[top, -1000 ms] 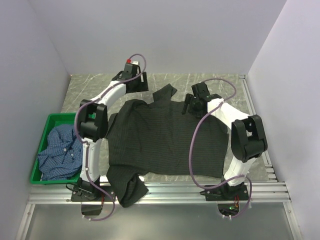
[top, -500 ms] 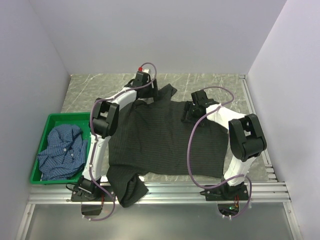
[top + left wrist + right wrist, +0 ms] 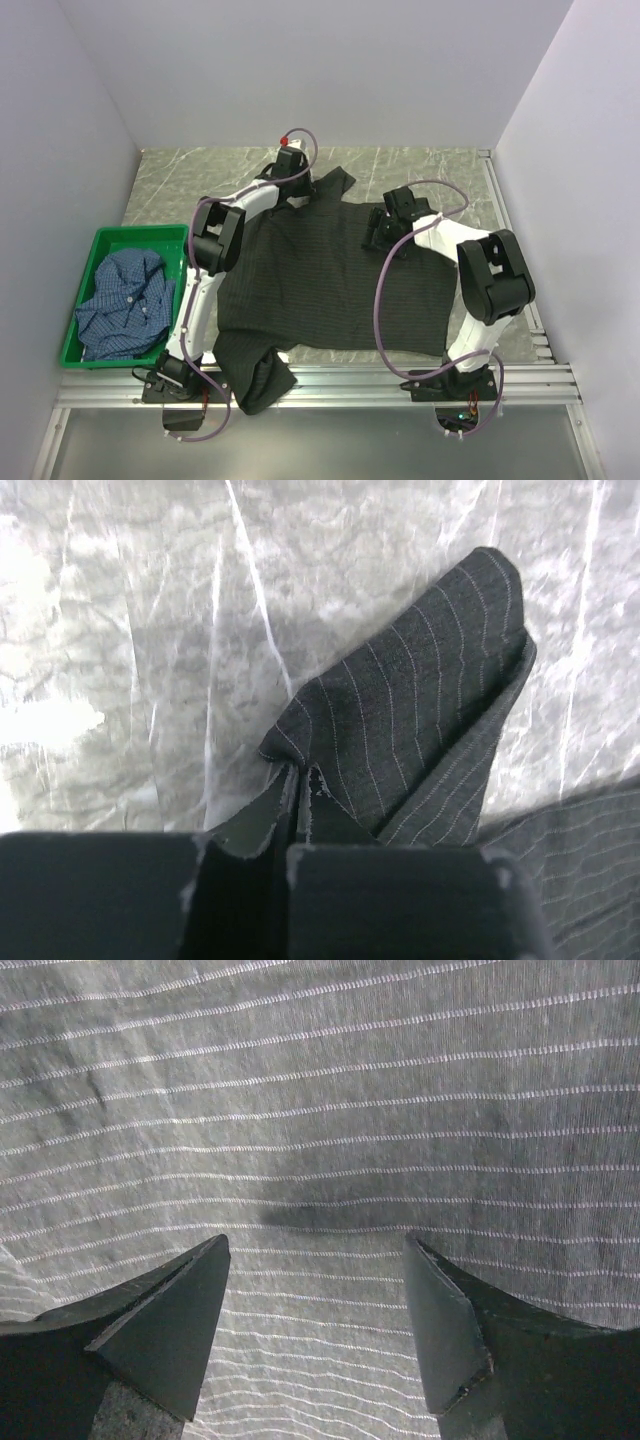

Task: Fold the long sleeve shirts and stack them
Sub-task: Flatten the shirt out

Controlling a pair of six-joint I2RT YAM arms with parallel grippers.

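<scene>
Swinging in from the far-left part of the surface (image 3: 430, 165), the left arm has come across to the far edge of the black pinstriped shirt (image 3: 320, 280), and its left pincer (image 3: 303, 190), which stood wide a second ago, has clenched. The left wrist view shows the two fingers pressed together with a raw edge of the dark cloth (image 3: 420, 700) caught between them at the left pincer (image 3: 298, 780); beyond the tips a folded, pointed flap of the same shirt lies on the grey marbled surface (image 3: 120, 630). The right arm has shifted only slightly toward the shirt's middle. Its right pincer (image 3: 378, 228) sits low over the upper right part of the garment, released, holding nothing. From the right wrist, the right pincer (image 3: 316, 1242) shows both fingers well apart, with nothing but pale-striped fabric (image 3: 320, 1110) between and beyond them; I cannot tell whether the tips touch the cloth. The black shirt lies spread across the centre of the surface between the two arms, its near-left corner bunched and hanging over the metal rail at the near edge. The blue checked shirt (image 3: 120, 300) has not stirred: it lies crumpled inside the green crate (image 3: 135, 233) at the left side, well apart from both pincers.
</scene>
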